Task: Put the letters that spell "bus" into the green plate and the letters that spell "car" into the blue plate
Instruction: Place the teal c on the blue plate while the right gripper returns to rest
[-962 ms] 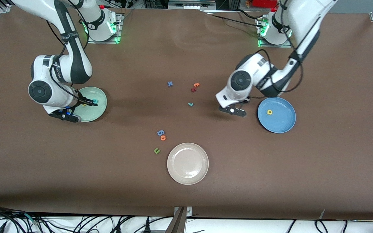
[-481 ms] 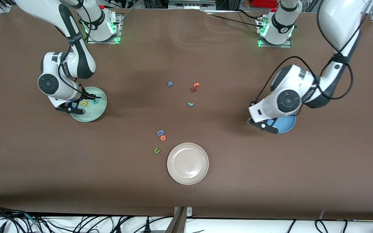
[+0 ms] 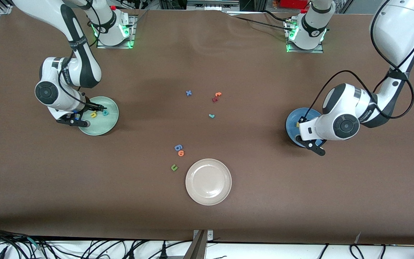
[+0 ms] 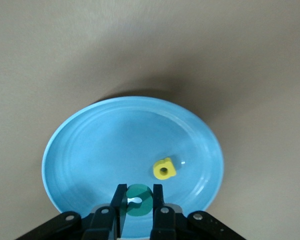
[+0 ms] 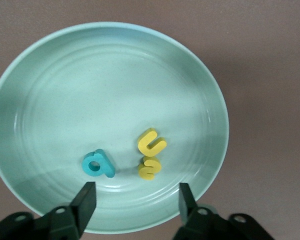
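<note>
The green plate [image 5: 115,90] [image 3: 101,126] holds a teal "a" [image 5: 97,164], a yellow "u" [image 5: 151,141] and a yellow "s" [image 5: 149,167]. My right gripper [image 5: 135,202] [image 3: 98,107] hangs open just above that plate, nothing between its fingers. Over the blue plate [image 4: 115,140] [image 3: 293,122] my left gripper [image 4: 138,192] is shut on a teal "c" [image 4: 138,200]. A yellow "a" [image 4: 164,169] lies in the blue plate beside it. The thin teal "r" [image 3: 211,116] lies on the table's middle.
A cream-white plate [image 3: 208,181] sits nearest the front camera. Loose letters: blue "x" [image 3: 188,93], orange letter [image 3: 217,94], dark red letter [image 3: 214,99], blue "b"-like letter [image 3: 178,147], orange "o" [image 3: 181,153], olive "u" [image 3: 174,167].
The left arm swung from the table's middle to over the blue plate. The right gripper opened and the teal "a" now lies in the green plate.
</note>
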